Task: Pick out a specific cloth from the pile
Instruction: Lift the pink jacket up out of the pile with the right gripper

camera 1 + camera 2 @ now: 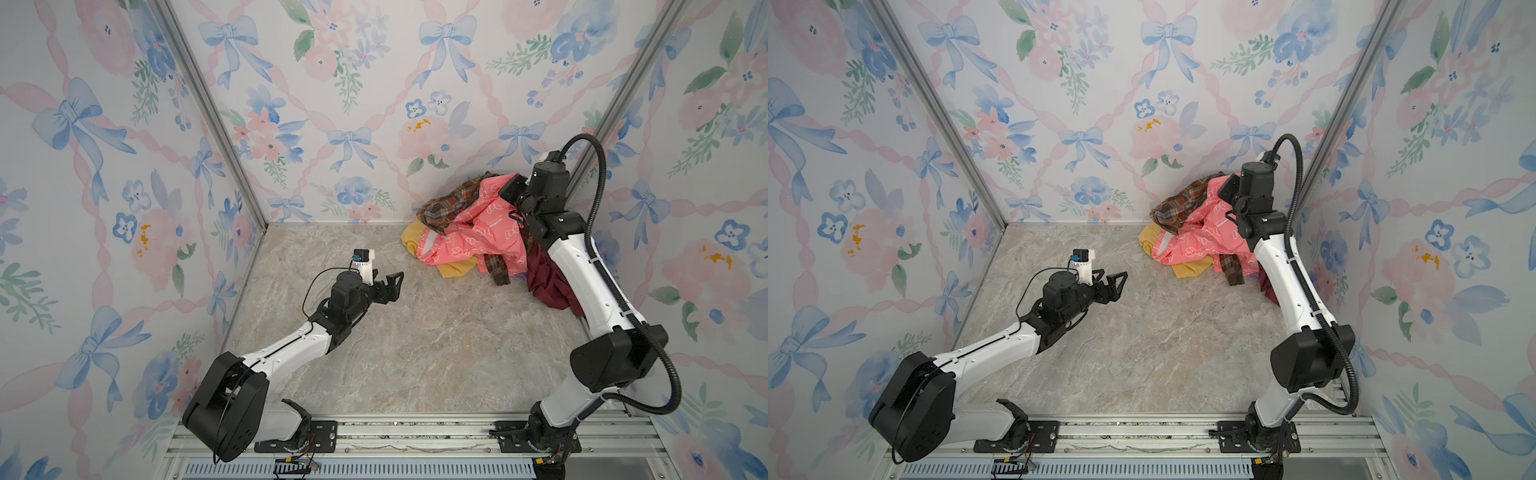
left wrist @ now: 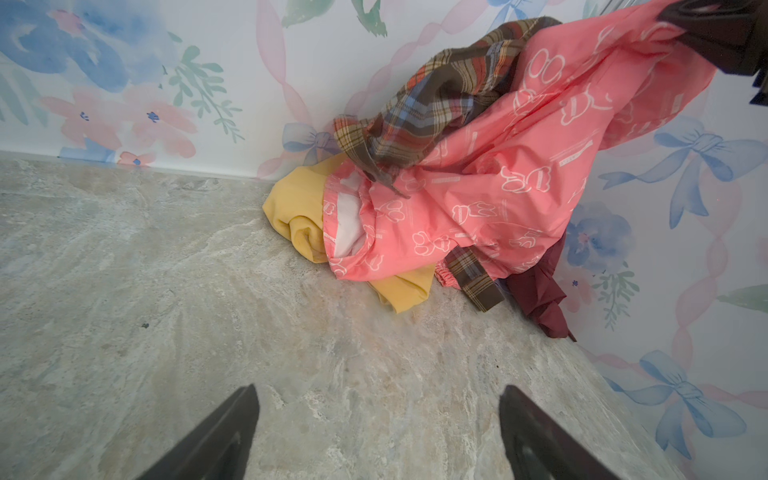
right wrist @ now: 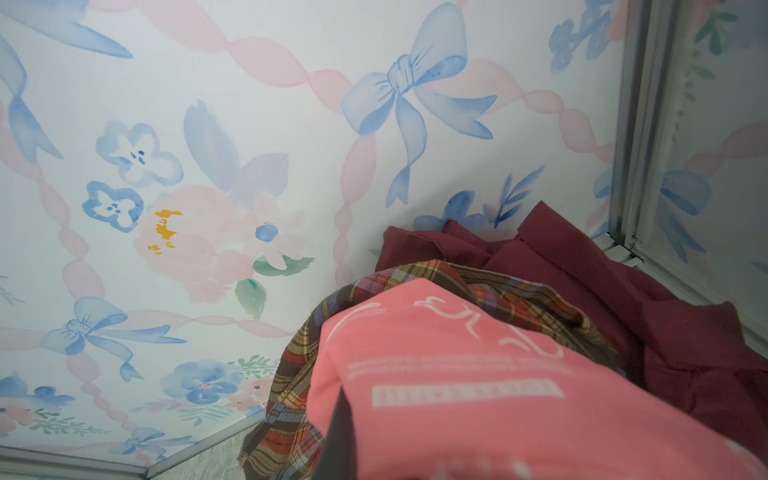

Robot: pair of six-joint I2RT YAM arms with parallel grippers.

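Black left gripper (image 1: 390, 277) hangs above bare floor left of centre, jaws spread wide, nothing in them, pointing toward the pile (image 1: 451, 266) in the back right corner. Coral-pink cloth (image 1: 478, 232) sits on top of that pile, its upper end raised to the right gripper (image 1: 509, 191), which is clamped on it; right wrist view shows pink fabric draped over one dark finger. Plaid shirt (image 1: 449, 203) lies across the cloth's upper left, a plaid strip pokes out below, yellow garment (image 1: 413, 243) underneath, maroon garment (image 1: 548, 286) against the right arm. Risks: plaid shirt probably lifts along with the cloth because it lies over it; thin fabric could slide out of the pinch if the pile's weight tugs; maroon garment may get dragged by the arm. Floor (image 1: 415, 340) is a smooth beige marble-look sheet, so snagging there seems unlikely. Walls (image 1: 332, 83) carry bow-and-flower wallpaper on three sides, with aluminium corner posts (image 1: 216, 120) and a metal rail (image 1: 415, 436) along the front.
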